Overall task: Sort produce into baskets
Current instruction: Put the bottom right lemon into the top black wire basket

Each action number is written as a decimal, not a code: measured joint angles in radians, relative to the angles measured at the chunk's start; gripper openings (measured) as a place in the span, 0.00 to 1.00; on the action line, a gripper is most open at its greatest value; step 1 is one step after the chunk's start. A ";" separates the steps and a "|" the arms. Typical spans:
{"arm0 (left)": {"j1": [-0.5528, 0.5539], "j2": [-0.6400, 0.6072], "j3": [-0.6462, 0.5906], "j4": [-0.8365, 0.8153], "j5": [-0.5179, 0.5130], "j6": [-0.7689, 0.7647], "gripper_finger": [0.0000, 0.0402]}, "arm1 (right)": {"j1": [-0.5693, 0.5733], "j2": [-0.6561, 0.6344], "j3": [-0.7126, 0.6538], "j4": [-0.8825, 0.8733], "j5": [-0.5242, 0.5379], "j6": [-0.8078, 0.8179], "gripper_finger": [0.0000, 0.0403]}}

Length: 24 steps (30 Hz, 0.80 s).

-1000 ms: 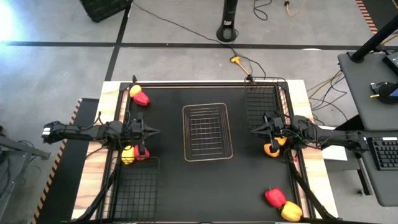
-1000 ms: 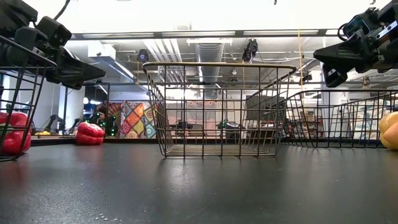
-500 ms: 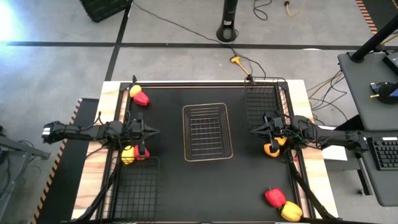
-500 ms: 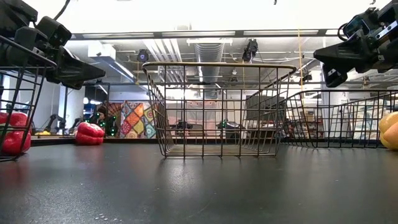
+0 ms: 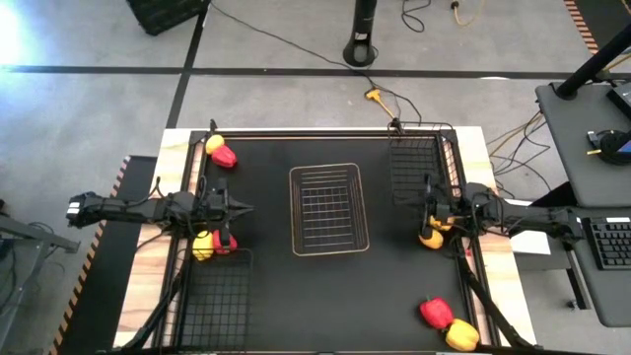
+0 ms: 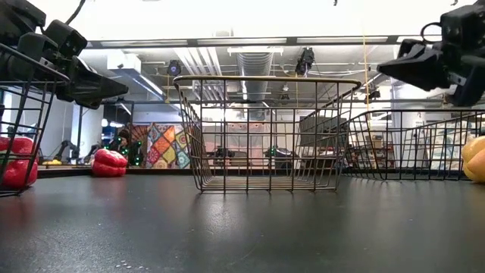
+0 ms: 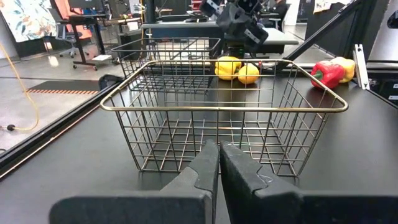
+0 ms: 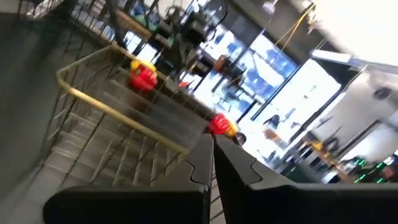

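1. The left gripper hung above the table's left side, fingers pressed together and holding nothing, pointed toward the centre basket.
2. The right gripper hung above the table's right side, clenched and empty, directly over the lemons lying there.
3. The centre basket, of pale metallic wire, stood in the middle of the black table. In the left wrist view its rim was visible just beyond the closed fingers, and nothing lay in it.
4. 1 black wire basket stood at the far right corner of the table, behind the right gripper.
5. A 2nd black wire basket stood at the near left corner of the table.
6. 1 red bell pepper and 1 yellow item lay touching at the far left corner, outside all baskets.
7. 1 red bell pepper and 1 yellow item lay side by side just beyond the near left basket, below the left arm.
8. 1 red bell pepper and 1 yellow bell pepper lay touching at the near right corner.
9. In the low view, the right gripper was rolled on its side above the lemon at the right edge.
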 joint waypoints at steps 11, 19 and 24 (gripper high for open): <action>0.000 0.000 0.000 0.000 0.000 0.000 0.00 | 0.005 0.000 0.000 0.223 -0.133 1.003 0.02; 0.000 0.002 0.000 0.000 0.000 0.000 0.00 | 0.057 0.083 0.047 0.300 -0.100 1.285 0.03; 0.000 0.002 0.000 0.000 0.000 0.000 0.00 | 0.222 0.309 0.194 0.195 -0.023 1.265 0.03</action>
